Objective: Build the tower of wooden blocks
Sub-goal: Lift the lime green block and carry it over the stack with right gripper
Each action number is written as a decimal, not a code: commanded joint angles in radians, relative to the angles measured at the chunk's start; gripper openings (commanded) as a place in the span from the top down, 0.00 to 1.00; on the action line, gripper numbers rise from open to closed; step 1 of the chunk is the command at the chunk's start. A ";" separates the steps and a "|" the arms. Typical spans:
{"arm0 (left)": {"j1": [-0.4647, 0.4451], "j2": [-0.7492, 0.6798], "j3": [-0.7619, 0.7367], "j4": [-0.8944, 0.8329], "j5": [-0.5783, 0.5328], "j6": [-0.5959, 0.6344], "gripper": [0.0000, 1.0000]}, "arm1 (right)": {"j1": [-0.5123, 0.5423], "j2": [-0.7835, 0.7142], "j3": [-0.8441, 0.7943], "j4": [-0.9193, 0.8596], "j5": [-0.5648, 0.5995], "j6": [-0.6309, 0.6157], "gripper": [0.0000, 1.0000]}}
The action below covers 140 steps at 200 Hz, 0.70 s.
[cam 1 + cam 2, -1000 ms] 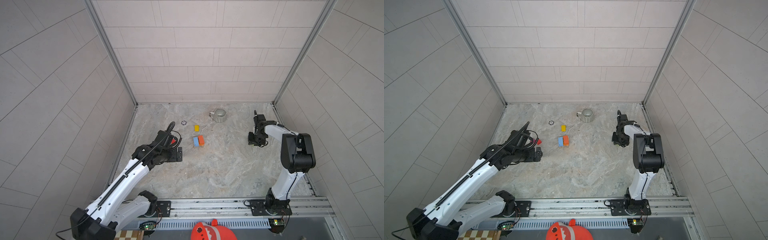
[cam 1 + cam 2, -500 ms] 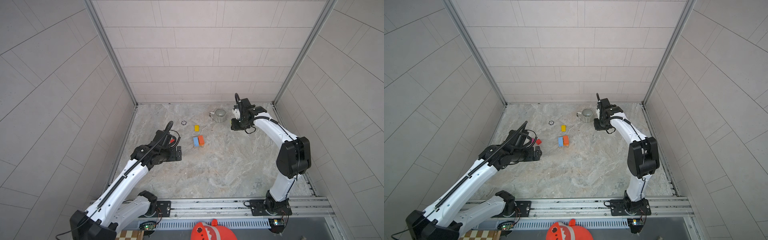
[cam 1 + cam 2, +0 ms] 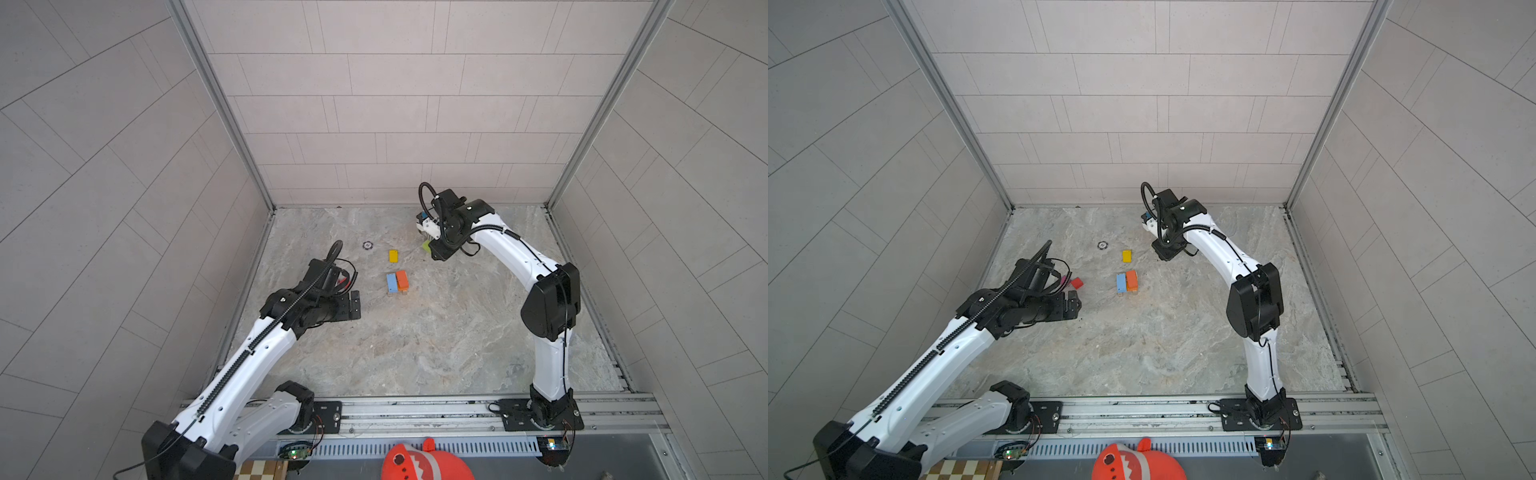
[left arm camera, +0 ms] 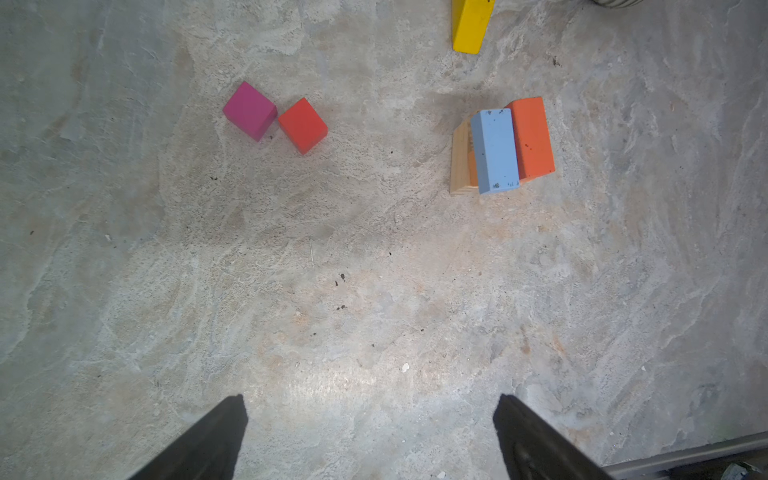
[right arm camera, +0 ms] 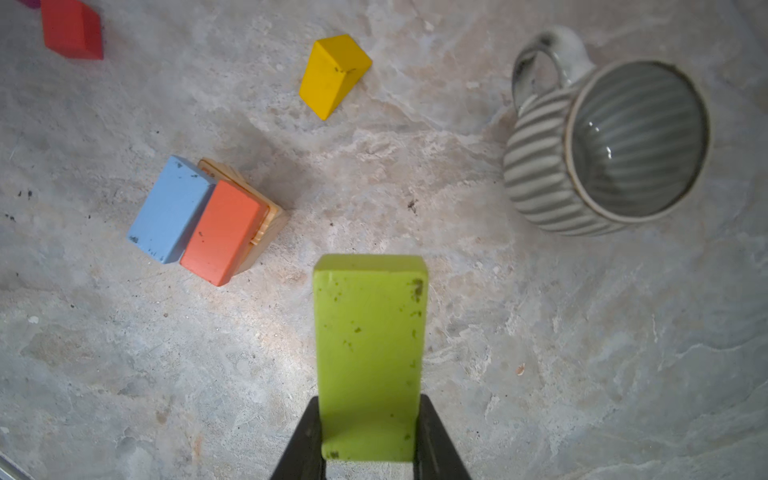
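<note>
The wood block tower [image 3: 397, 282] [image 3: 1127, 282] is a low stack near the floor's middle: a blue block [image 4: 494, 149] and an orange block [image 4: 534, 137] side by side on tan blocks [image 4: 459, 166]. My right gripper [image 5: 369, 399] is shut on a green block [image 5: 370, 332] and hangs above the floor, behind and right of the tower [image 5: 199, 220]. A yellow block [image 3: 393, 256] [image 5: 332, 75] lies just behind the tower. Left of it lie a magenta block [image 4: 249, 110] and a red block [image 4: 302, 124]. My left gripper [image 4: 370, 399] is open and empty, low at the left of the tower.
A grey-and-white striped mug [image 5: 602, 145] stands upright close beside the held green block; my right arm hides it in both top views. A small metal ring [image 3: 367, 245] lies at the back left of the yellow block. Walls close the floor on three sides.
My right arm has swung from the right side toward the back middle, carrying the green block over by the mug. The left arm has barely moved.
</note>
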<state>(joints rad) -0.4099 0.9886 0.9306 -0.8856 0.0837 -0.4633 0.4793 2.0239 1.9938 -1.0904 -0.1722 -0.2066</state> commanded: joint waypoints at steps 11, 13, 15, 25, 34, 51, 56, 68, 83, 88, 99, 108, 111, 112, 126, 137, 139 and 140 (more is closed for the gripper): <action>0.007 -0.002 -0.010 0.004 -0.012 -0.005 0.00 | 0.008 0.057 0.092 -0.092 -0.023 -0.162 0.90; 0.007 -0.001 -0.011 0.004 -0.012 -0.005 0.00 | 0.008 0.059 0.095 -0.095 -0.027 -0.168 0.90; 0.007 -0.001 -0.011 0.003 -0.012 -0.005 0.00 | 0.010 0.061 0.097 -0.097 -0.030 -0.176 0.90; 0.009 -0.001 -0.010 0.002 -0.013 -0.008 0.00 | 0.015 0.065 0.098 -0.098 -0.043 -0.210 0.91; 0.007 -0.001 -0.010 0.003 -0.013 -0.008 0.00 | 0.023 0.064 0.091 -0.090 -0.050 -0.244 0.92; 0.007 -0.003 -0.010 0.001 -0.015 -0.008 0.00 | 0.037 0.060 0.073 -0.069 -0.071 -0.308 0.94; 0.007 -0.002 -0.010 0.002 -0.015 -0.008 0.00 | 0.042 0.058 0.069 -0.062 -0.076 -0.326 0.94; 0.007 -0.004 -0.009 -0.001 -0.015 -0.008 0.00 | 0.055 0.057 0.058 -0.045 -0.084 -0.373 0.96; 0.007 -0.006 -0.010 -0.001 -0.016 -0.009 0.00 | 0.072 0.060 0.048 -0.027 -0.087 -0.448 0.97; 0.006 -0.009 -0.010 -0.001 -0.016 -0.008 0.00 | 0.075 0.065 0.048 -0.024 -0.094 -0.467 0.97; 0.006 -0.011 -0.009 0.001 -0.016 -0.007 0.00 | 0.083 0.076 0.051 -0.024 -0.122 -0.515 0.98; 0.006 -0.011 -0.009 0.000 -0.018 -0.008 0.00 | 0.088 0.085 0.054 -0.028 -0.142 -0.545 0.98; 0.007 -0.012 -0.010 0.000 -0.018 -0.008 0.00 | 0.090 0.088 0.057 -0.029 -0.149 -0.553 0.98; 0.007 -0.012 -0.010 -0.001 -0.018 -0.008 0.00 | 0.091 0.089 0.056 -0.030 -0.150 -0.555 0.98; 0.006 -0.015 -0.010 0.002 -0.016 -0.008 0.00 | 0.096 0.102 0.059 -0.038 -0.179 -0.591 0.98; 0.006 -0.019 -0.011 0.002 -0.015 -0.009 0.00 | 0.099 0.112 0.059 -0.042 -0.204 -0.618 0.98; 0.006 -0.021 -0.011 0.003 -0.016 -0.009 0.00 | 0.099 0.114 0.059 -0.042 -0.208 -0.622 0.98; 0.006 -0.021 -0.011 0.003 -0.016 -0.009 0.00 | 0.101 0.115 0.059 -0.042 -0.210 -0.623 0.98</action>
<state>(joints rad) -0.4065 0.9882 0.9306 -0.8860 0.0818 -0.4637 0.5747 2.1014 2.0460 -1.1137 -0.3042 -0.7105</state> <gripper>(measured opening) 0.999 0.283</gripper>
